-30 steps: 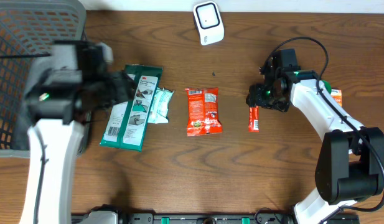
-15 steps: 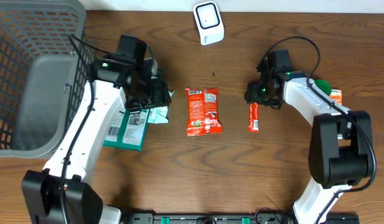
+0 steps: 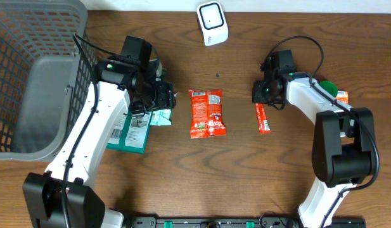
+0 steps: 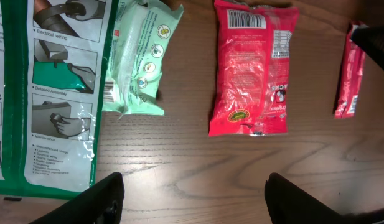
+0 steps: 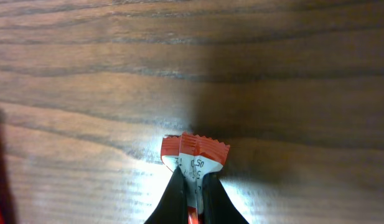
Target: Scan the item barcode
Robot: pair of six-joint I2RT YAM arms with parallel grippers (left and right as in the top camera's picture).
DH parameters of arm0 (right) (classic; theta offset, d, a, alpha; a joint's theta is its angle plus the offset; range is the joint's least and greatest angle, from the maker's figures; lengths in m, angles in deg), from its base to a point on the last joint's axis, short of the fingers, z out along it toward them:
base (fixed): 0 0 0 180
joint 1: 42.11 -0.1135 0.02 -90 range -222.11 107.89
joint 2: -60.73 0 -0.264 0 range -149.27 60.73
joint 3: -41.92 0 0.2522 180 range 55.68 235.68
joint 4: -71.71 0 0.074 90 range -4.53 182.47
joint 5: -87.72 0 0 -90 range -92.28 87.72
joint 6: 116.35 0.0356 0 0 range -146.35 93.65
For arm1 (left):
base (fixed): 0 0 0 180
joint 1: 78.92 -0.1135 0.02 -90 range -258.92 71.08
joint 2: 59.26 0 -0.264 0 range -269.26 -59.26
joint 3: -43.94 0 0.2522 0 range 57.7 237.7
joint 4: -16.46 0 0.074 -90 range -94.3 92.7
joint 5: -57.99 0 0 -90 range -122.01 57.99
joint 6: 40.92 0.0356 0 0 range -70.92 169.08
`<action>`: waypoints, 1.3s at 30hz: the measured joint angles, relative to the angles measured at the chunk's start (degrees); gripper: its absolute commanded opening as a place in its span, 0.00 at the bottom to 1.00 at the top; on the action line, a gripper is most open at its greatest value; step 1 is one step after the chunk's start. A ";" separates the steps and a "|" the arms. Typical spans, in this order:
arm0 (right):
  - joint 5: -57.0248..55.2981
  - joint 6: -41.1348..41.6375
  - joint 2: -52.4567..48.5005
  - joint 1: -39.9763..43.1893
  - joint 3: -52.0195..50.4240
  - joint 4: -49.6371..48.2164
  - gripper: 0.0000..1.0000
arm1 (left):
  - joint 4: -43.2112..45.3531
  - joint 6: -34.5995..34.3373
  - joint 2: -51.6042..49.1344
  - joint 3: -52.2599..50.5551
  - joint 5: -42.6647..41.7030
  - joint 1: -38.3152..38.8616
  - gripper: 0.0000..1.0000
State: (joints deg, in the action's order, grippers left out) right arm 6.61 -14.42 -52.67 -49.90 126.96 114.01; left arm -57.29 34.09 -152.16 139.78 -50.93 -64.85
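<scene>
A white barcode scanner (image 3: 211,23) stands at the table's far edge. My right gripper (image 3: 265,101) is shut on the top end of a thin red stick packet (image 3: 263,119). In the right wrist view the packet's crimped end (image 5: 195,152) sticks out past the pinched fingertips (image 5: 193,186). My left gripper (image 3: 158,98) hovers open over a mint-green wipes pack (image 3: 162,109). Its fingers (image 4: 101,199) stand wide apart over bare wood, with a red snack bag (image 4: 254,68) ahead of them. That red snack bag (image 3: 206,113) lies mid-table.
A grey mesh basket (image 3: 30,76) fills the left side. A long green package (image 3: 128,130) lies beside the wipes pack, partly under the left arm. A small green item and an orange one sit behind the right arm.
My right gripper has shut on the stick packet's end, and the packet's lower end shifted slightly right. The left arm swung in over the green packs and its jaws widened.
</scene>
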 measured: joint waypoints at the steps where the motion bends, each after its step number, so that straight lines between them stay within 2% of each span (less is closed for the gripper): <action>1: -0.07 -0.24 0.63 -0.04 0.00 0.33 0.01 | -0.02 0.00 0.00 0.00 -0.02 0.00 0.73; 8: -1.40 -4.83 13.22 -1.03 0.02 3.76 0.01 | 0.72 0.00 0.00 0.00 0.28 0.00 0.75; 14: -12.57 -6.67 19.58 -6.08 0.61 7.58 0.01 | 1.29 0.00 0.00 0.00 0.92 0.00 0.76; 18: -23.74 -5.68 18.03 -11.10 0.48 7.45 0.01 | 1.64 0.00 0.00 0.00 1.07 0.00 0.77; 23: -44.30 -2.89 13.51 -18.73 0.22 5.64 0.01 | 2.71 0.00 0.00 0.00 1.46 0.00 0.77; 26: -56.35 -1.88 8.46 -23.17 0.22 3.10 0.01 | 2.80 0.02 0.00 0.00 2.67 0.00 0.77; 30: -65.70 -1.51 1.70 -26.53 0.11 -0.26 0.01 | 2.80 0.00 0.00 0.00 3.74 0.00 0.77; 34: -67.91 -1.20 -4.98 -26.77 -0.15 -3.23 0.01 | 3.15 0.00 0.00 0.00 4.26 0.00 0.78; 39: -57.33 0.02 -4.00 -26.23 -0.37 0.90 0.01 | 3.69 0.02 0.00 0.00 4.28 0.00 0.81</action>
State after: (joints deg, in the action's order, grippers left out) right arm -50.72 -14.40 -56.67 -76.13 126.59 114.90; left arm -53.59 34.12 -152.16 139.78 -46.64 -64.85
